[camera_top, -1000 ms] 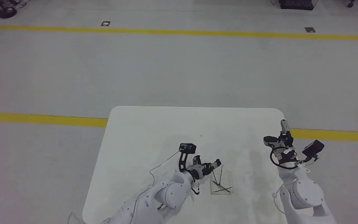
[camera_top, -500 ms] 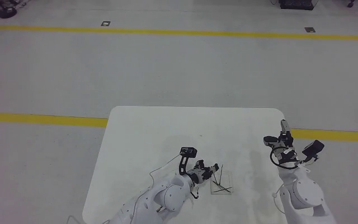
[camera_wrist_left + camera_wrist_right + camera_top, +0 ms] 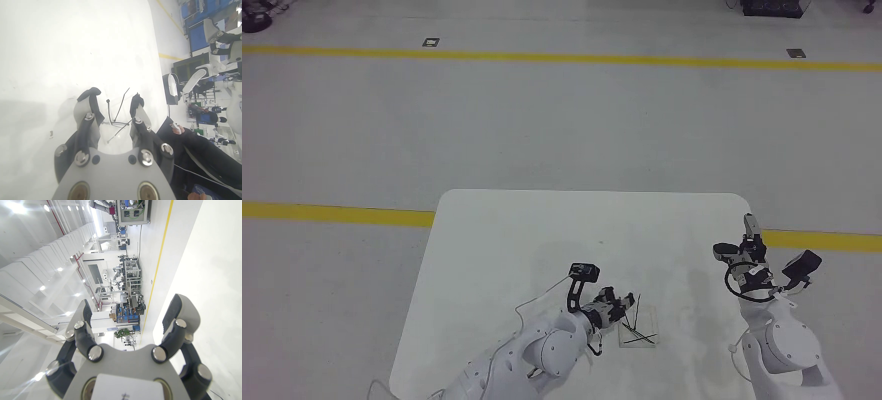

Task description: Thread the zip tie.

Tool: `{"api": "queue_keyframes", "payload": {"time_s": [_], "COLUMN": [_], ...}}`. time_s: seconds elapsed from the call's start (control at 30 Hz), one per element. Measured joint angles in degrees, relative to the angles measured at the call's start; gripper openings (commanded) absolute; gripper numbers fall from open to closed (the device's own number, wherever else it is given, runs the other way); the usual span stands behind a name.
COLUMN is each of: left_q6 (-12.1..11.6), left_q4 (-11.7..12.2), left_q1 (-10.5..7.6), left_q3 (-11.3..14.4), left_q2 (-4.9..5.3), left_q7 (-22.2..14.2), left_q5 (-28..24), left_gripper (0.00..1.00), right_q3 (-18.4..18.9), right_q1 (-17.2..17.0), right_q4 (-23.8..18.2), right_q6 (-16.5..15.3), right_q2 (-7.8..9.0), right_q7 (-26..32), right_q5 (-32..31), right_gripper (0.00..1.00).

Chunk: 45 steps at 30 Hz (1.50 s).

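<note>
Left claw (image 3: 115,95) stood wide open and held nothing. Its two fingers (image 3: 93,102) were spread to either side of the zip ties (image 3: 117,117), tips low over the table (image 3: 56,47). Could not tell whether the tips touched the surface. No finger was in contact with a tie.

Fingers: dark, rubbery-looking pads on pale grey links, pinned with round silver screws. The pads were narrow and slightly curved inward at the tips.

Zip ties: a small loose bunch of thin black strips, lying flat and at different angles, some overlapping or meeting near their ends. One had a small square head at its far end. From the top view the bunch (image 3: 639,328) lay near the near edge of the table, right of the middle, just right of the left claw (image 3: 620,303).

Table (image 3: 542,230): white, smooth, matt, with rounded corners.

Right claw (image 3: 130,304) was also wide open and empty, with ribbed dark pads on a grey frame. It was at the right edge of the table (image 3: 751,228), well apart from the ties, pointing toward the far side.
</note>
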Motion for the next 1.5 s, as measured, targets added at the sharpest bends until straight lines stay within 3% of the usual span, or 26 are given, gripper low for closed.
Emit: {"api": "queue_keyframes", "payload": {"time_s": [0.2, 0.6, 1.03, 1.5], "left_q6": [0.0, 0.1, 0.8, 1.3], "left_q4": [0.0, 0.7, 1.4, 2.2], "left_q1": [-0.21, -0.98, -1.20, -1.28], "left_q3": [0.1, -0.7, -1.2, -0.9], "left_q2": [-0.11, -0.28, -0.31, -0.48], "left_q7": [-0.4, -0.5, -1.3, -1.7], "left_q5": [-0.1, -0.9, -0.9, -0.5], "left_gripper": [0.24, 0.21, 0.31, 0.12], "right_q3": [0.0, 0.0, 0.0, 0.0], "right_q1": [0.0, 0.0, 0.0, 0.0], "right_q4": [0.0, 0.0, 0.0, 0.0], "right_q6": [0.0, 0.0, 0.0, 0.0], "right_q2": [0.00, 0.00, 0.00, 0.00], "right_q7": [0.0, 0.0, 0.0, 0.0], "right_q5": [0.0, 0.0, 0.0, 0.0], "right_gripper": [1.00, 1.00, 1.00, 1.00]}}
